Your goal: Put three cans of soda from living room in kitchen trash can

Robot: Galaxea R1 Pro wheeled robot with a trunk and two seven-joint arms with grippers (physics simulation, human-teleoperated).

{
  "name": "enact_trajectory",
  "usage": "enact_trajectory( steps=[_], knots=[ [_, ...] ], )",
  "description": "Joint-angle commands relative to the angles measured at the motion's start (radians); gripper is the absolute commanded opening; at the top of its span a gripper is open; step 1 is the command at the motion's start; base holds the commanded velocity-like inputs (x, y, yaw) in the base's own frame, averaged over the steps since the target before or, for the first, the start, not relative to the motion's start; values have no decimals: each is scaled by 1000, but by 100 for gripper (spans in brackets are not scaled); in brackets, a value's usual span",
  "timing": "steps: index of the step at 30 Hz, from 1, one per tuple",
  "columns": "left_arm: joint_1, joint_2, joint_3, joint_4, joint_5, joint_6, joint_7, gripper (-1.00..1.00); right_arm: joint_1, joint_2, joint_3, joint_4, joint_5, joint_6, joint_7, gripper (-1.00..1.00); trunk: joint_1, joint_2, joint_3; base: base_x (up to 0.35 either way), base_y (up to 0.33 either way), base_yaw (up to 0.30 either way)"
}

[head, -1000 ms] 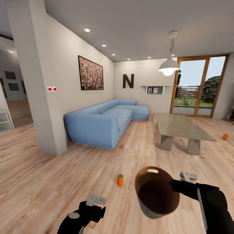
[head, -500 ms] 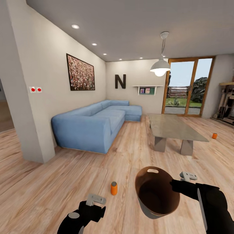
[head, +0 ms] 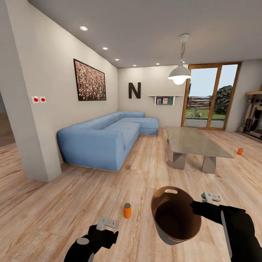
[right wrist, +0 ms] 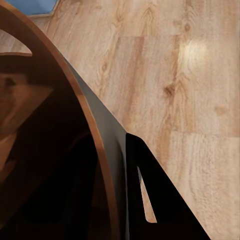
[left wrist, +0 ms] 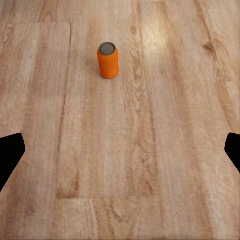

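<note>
One orange can of soda (head: 127, 210) stands upright on the wood floor just ahead of my left gripper (head: 108, 233). The left wrist view shows this can of soda (left wrist: 108, 60) ahead of the left gripper (left wrist: 120, 152), whose fingers are spread wide with nothing between them. A second can of soda (head: 239, 151) stands on the floor to the right of the coffee table. The brown tash can (head: 176, 214) hangs tilted in front of me, its dark inside showing. My right gripper (head: 195, 209) is shut on its rim (right wrist: 95, 135), with one finger (right wrist: 150, 200) on the outside wall.
This is the living room: a blue sectional sofa (head: 105, 136) along the left wall, a low grey coffee table (head: 194, 142) at centre right, glass doors (head: 209, 96) behind it, a wall corner (head: 32, 120) at left. Open wood floor lies between me and the furniture.
The whole view has swung to the right, so the camera moved. The near can now sits lower and further left in the picture. Both arms hold the same pose.
</note>
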Motion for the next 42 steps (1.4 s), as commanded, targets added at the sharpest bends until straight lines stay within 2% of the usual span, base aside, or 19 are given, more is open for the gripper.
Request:
enact_trajectory(
  steps=[1, 12, 42],
  knots=[
    [0, 0, 0, 0, 0, 0, 0, 100, 0, 0, 0, 0, -25, 5, 1, -100, 0, 0, 0, 0, 0, 0],
    [0, 0, 1, 1, 0, 0, 0, 100, 0, 0, 0, 0, -25, 5, 1, -100, 0, 0, 0, 64, 0, 0],
    [0, 0, 2, 1, 3, 0, 0, 100, 0, 0, 1, 0, -25, 5, 1, -100, 0, 0, 0, 328, 0, 0]
  ],
)
